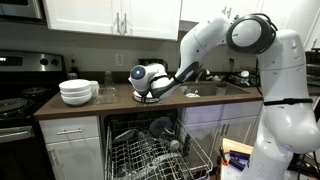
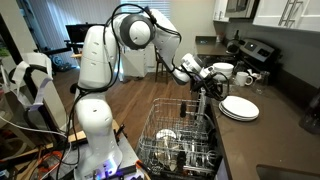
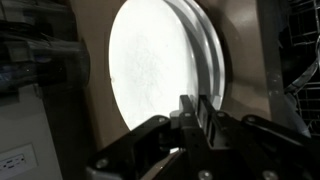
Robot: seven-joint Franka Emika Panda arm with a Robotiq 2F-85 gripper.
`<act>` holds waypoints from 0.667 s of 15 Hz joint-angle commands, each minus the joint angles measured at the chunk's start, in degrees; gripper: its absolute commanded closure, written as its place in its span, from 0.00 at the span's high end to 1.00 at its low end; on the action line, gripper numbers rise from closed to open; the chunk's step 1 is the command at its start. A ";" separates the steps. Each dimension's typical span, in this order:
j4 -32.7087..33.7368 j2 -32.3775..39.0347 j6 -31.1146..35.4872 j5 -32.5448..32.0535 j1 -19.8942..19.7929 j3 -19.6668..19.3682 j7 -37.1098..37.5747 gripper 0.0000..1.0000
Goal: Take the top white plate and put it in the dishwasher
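The top white plate (image 3: 150, 70) lies on a stack of like plates (image 2: 238, 108) on the tabletop (image 1: 115, 100), not in the dishwasher (image 1: 150, 150). In the wrist view, at least 2 rims show along the stack's edge under the top plate. The claw (image 3: 197, 108) sits at the near edge of the stack. Its fingers are drawn together with only a thin slit between them. Whether the plate's rim is pinched in that slit cannot be told. In both exterior views the stack rests flat on the tabletop above the open dishwasher, with the claw right at its edge.

The dishwasher stands open and its wire rack (image 2: 180, 140) is pulled out. The rack holds several pieces of crockery, among them a white dish (image 2: 168, 133) and darker items too small to name. A pile of white bowls (image 1: 77, 92), nested one inside another, stands on the tabletop apart from the plates.
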 commanded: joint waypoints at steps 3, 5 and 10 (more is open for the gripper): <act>0.13 -0.90 -0.60 0.95 -0.44 0.06 -2.77 0.18; 0.21 -0.74 -0.62 0.95 -0.50 -0.09 -2.75 0.29; 0.17 -0.59 -0.39 0.27 -0.74 -0.73 -2.59 0.05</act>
